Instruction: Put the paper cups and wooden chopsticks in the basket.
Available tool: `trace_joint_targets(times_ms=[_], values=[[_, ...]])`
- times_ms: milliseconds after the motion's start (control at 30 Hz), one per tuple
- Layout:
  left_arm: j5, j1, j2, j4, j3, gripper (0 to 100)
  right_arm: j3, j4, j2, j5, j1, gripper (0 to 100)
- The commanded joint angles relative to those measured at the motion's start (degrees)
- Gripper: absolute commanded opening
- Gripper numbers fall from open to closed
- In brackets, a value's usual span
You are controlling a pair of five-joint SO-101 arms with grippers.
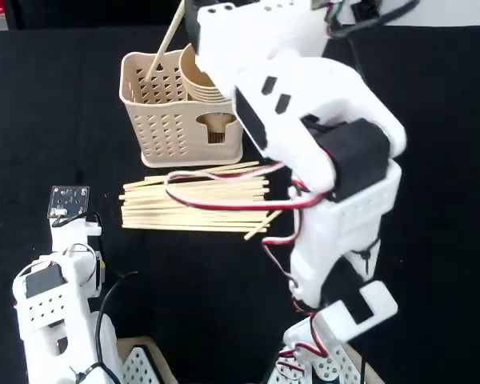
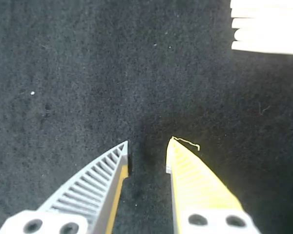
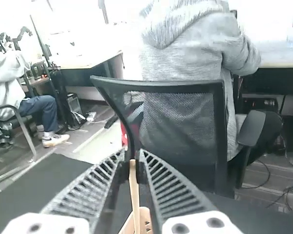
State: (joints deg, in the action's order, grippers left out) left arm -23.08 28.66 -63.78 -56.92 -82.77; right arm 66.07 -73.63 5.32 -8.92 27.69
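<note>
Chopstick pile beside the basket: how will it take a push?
Probably stiff and light: the chopsticks are thin straight wooden sticks. They lie loose, some askew, so a push likely scatters them rather than shifting the pile whole.

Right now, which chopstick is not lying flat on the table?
The single chopstick pinched in the right claw: it stands tilted, its lower end in the basket. The others lie flat in a pile beside it.
</note>
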Motion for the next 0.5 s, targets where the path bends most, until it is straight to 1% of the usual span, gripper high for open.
trace_joint_targets(times_ms=[0,167,333,400,467], values=[[-0.4,0.2,-0.7,0.1,0.2,13,2.3,1.8,1.4,1.1,0.6,1.1],[-0.4,0.4,-0.7,0.1,0.2,13,2.5,1.7,6.6,1.2,0.4,1.1],[-0.4,0.4,-0.7,0.2,0.2,14,2.6,1.3,10.3,8.0,1.1,2.1],[-0.4,0.5,-0.7,0.2,0.2,14,2.5,0.2,10.8,8.9,1.7,8.9],[-0.4,0.5,-0.7,0.2,0.2,14,2.8,-1.4,10.9,8.8,2.5,19.6]])
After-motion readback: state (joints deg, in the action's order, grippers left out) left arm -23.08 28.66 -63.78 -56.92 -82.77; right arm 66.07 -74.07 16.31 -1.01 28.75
